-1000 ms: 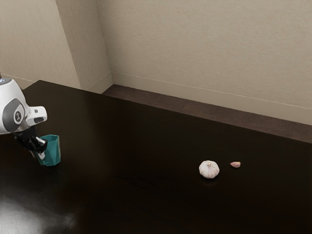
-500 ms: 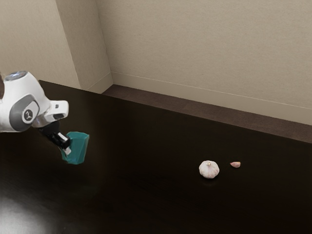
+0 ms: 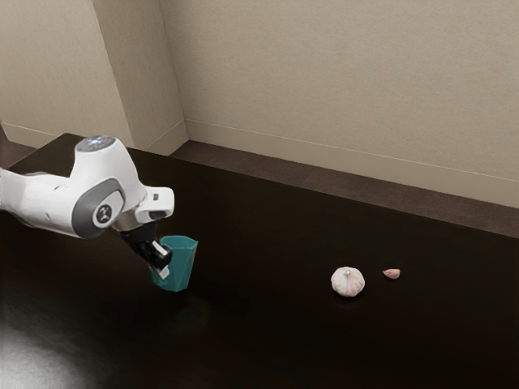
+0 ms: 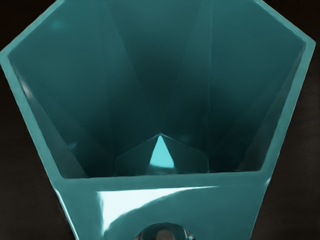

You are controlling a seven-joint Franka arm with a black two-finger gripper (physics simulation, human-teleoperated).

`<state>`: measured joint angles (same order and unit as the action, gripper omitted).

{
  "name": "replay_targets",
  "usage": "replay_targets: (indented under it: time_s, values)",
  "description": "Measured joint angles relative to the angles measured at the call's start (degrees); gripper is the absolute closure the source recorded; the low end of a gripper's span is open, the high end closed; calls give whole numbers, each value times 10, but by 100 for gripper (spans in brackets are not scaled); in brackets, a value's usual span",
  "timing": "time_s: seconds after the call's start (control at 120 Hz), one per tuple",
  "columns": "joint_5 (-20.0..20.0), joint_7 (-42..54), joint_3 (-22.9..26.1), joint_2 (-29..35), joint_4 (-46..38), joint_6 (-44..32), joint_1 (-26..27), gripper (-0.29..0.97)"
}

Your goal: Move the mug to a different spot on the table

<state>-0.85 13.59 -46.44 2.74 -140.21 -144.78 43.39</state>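
The teal mug (image 3: 185, 261) is hanging in the hand (image 3: 160, 263), upright with a slight tilt, its open mouth facing up and its body sitting on the side of the hand that is turned away from the arm (image 3: 73, 203). The hand is pinching the mug by the wall nearest to it, with the black fingers (image 3: 163, 271) reaching down along that wall. A faint teal reflection is showing on the dark glossy counter (image 3: 284, 340) just under the hand, with a thin dark gap between it and the mug's base, so the mug appears to be hovering just off the surface. In the wrist view the mug (image 4: 160, 100) is gaping directly below the hand: its faceted inside is narrowing down to a small pale triangle at the bottom, and the glossy gripped wall is lying closest to the hand. Slivers of the black counter (image 4: 9, 165) are showing past the rim on either side. Well apart from the hand, off toward the exterior view's right, a whole garlic bulb (image 3: 347, 281) is sitting on the counter, and a single garlic clove (image 3: 392, 274) is lying just beyond it, farther again from the hand. A beige wall (image 3: 324, 73) is rising behind the counter.
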Motion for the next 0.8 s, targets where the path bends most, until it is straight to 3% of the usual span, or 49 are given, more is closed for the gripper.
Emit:
replay_targets:
  time_s: [0.175, 0.267, 0.333, 0.558, 0.625, 0.8]
  values:
    - [-15, -20, 5, -14, 0, -11, 5, 74]
    - [-25, -30, 41, -27, 0, -17, -28, 74]
    - [-31, -36, -20, -32, 0, -21, 36, 73]
    - [-47, -50, 5, -53, -1, -29, 24, 72]
    - [-53, -51, 7, -54, -1, -29, 22, 64]
    - [-67, -42, 12, -55, -2, -27, 17, 30]
